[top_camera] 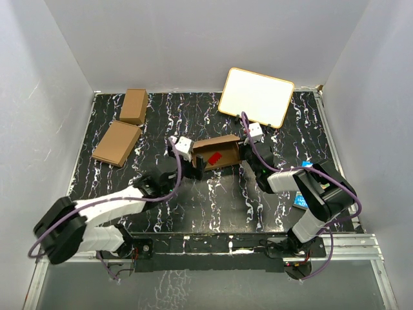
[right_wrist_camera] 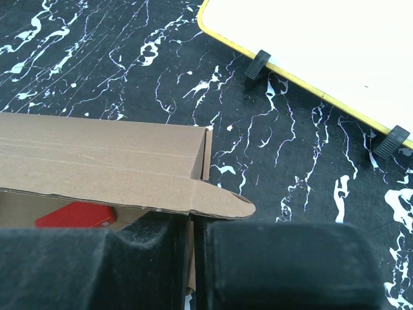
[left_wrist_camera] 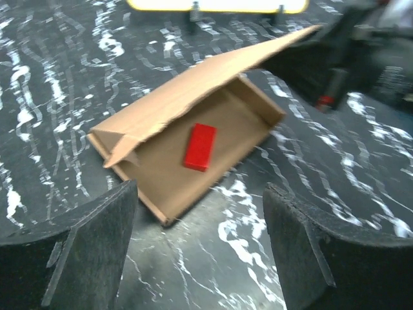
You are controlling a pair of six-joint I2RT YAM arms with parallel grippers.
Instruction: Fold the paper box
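Observation:
The paper box [top_camera: 218, 154] lies mid-table, a shallow brown cardboard tray with its lid [left_wrist_camera: 193, 97] standing half raised. A red block [left_wrist_camera: 199, 146] rests on its floor. My left gripper [left_wrist_camera: 200, 252] is open just short of the box's near-left corner, with only tabletop between its fingers. In the top view this left gripper [top_camera: 197, 163] sits at the box's left end. At the other end, my right gripper [right_wrist_camera: 192, 258] is shut on the box's right side wall, a thin strip of cardboard showing between its pads. The lid's rounded tab [right_wrist_camera: 222, 201] hangs just above them.
A white board with a yellow rim [top_camera: 257, 97] stands on small black feet behind the box. Two other brown cartons [top_camera: 134, 106] [top_camera: 117, 143] sit at the back left. A blue item [top_camera: 302, 200] lies partly hidden by the right arm.

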